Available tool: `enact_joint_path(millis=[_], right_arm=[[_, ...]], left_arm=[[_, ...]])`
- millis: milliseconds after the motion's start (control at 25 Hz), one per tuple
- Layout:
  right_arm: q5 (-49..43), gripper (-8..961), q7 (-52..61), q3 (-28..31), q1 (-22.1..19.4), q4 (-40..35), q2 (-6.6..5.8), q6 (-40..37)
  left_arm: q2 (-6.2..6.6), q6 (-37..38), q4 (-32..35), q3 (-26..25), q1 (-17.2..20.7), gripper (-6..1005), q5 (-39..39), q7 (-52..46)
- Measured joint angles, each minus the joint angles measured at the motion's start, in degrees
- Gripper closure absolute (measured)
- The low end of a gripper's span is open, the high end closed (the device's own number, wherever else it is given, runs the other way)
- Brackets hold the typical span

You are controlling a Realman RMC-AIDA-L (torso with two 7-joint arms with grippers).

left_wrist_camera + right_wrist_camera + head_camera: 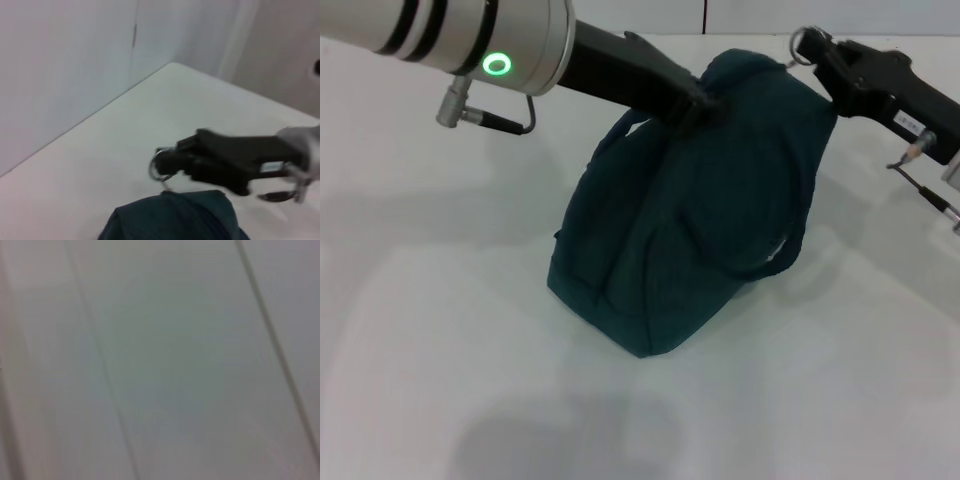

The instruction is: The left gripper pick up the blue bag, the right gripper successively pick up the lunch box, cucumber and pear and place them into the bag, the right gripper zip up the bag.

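Note:
The blue bag (690, 230) stands on the white table, its top pulled up and closed over. My left gripper (703, 103) reaches in from the upper left and is shut on the fabric at the bag's top. My right gripper (815, 48) sits at the bag's upper right corner, shut on the zipper's metal ring pull (803, 40). The left wrist view shows the right gripper (170, 162) with the ring pull (159, 169) at its tip, just above the bag's top (175, 220). The lunch box, cucumber and pear are out of view.
The white table (440, 330) spreads around the bag. A pale wall (60, 75) rises along the table's far edge. Thin cables (925, 195) hang beside the right wrist. The right wrist view shows only a pale blurred surface.

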Motion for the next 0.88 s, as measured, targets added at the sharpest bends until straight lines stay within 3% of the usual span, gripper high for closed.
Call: enact_joint_path(millis=[480, 880], right_arm=[[-0.24, 834, 0.09, -0.6, -0.02, 3.36, 0.13, 6.47], [0.88, 830, 0.37, 0.67, -1.77, 2.76, 0.03, 1.0]], left_arm=[[-0.05, 1.49, 0.28, -3.29, 0.21, 933, -6.09, 3.01], [-0.21, -0.38, -3.16, -4.32, 0.95, 937, -4.88, 5.84]])
